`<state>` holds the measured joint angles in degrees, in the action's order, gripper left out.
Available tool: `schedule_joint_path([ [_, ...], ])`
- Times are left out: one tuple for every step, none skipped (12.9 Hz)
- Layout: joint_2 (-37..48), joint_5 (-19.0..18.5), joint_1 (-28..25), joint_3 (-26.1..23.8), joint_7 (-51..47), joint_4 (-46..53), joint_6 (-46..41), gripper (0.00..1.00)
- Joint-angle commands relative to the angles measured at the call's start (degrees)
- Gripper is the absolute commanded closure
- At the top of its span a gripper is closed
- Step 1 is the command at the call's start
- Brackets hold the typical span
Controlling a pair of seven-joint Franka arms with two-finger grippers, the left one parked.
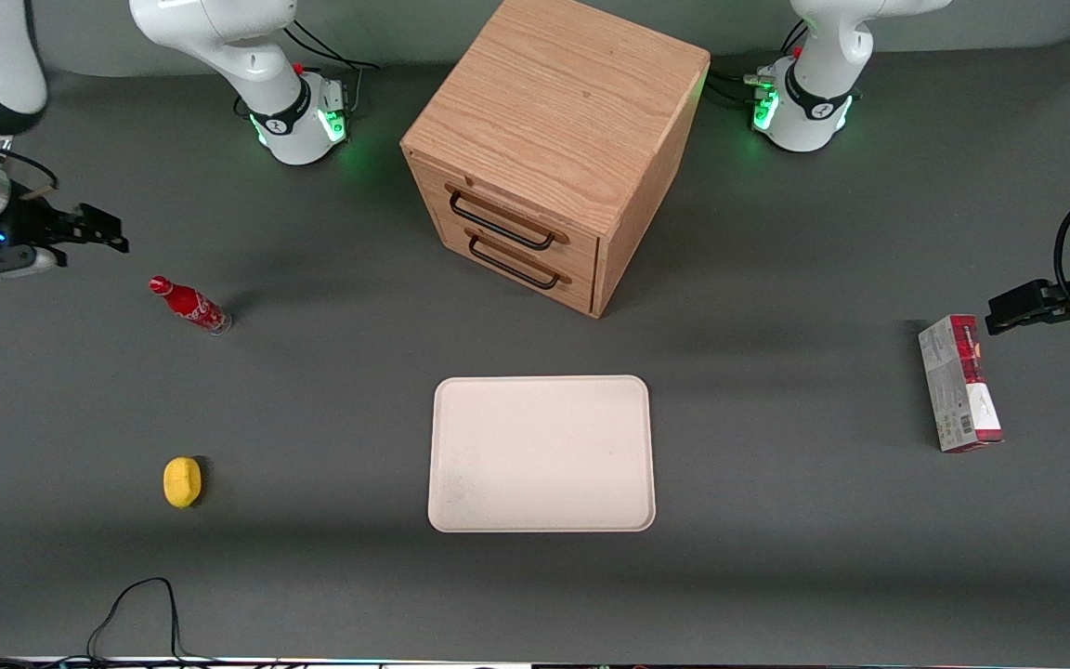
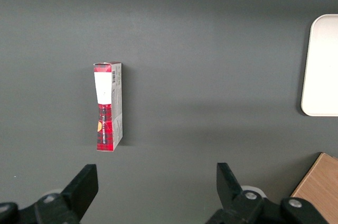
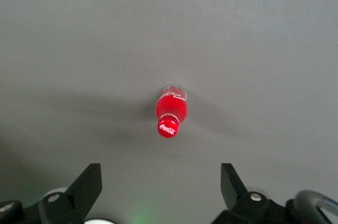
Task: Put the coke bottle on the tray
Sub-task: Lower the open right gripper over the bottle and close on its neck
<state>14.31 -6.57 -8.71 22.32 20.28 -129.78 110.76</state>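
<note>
Standing upright on the grey mat toward the working arm's end: coke bottle (image 1: 189,305), untouched, well apart from the cream tray (image 1: 541,453) lying in front of the wooden drawer cabinet (image 1: 549,149). Hovering above and beside the bottle with fingers spread wide and holding nothing: right gripper (image 1: 98,230), apparently lining up for a grasp. Sitting clear of the likely path: lemon (image 1: 183,482) nearer the camera.

The claw (image 1: 103,230) hangs above the table near the upright coke bottle (image 1: 189,306) (tray (image 1: 541,453) bare).

White script on the coke bottle (image 3: 170,109) cap reads Coca-Cola.
</note>
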Motion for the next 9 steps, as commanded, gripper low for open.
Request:
schedule_joint_path([
  [-0.5,-1.5,-0.6,1.1,0.2,-5.3,6.6,0.00],
  [-1.7,-1.5,-0.6,1.6,0.4,-6.3,8.7,0.00],
  [-2.9,-1.5,-0.6,1.8,0.5,-6.9,10.9,0.00],
  [-4.1,-1.5,-0.6,1.8,1.0,-7.4,12.4,0.00],
  [-4.7,-1.5,-0.6,1.8,1.2,-8.3,13.8,0.00],
  [-4.7,-1.5,-0.6,2.4,1.2,-9.6,15.7,0.00],
  [-4.7,-1.5,-0.6,2.9,1.2,-10.5,17.1,0.00],
  [-4.7,-1.5,-0.6,2.9,1.2,-11.5,18.3,0.00],
  [-4.9,-1.5,-0.6,2.9,1.2,-11.8,19.0,0.00],
])
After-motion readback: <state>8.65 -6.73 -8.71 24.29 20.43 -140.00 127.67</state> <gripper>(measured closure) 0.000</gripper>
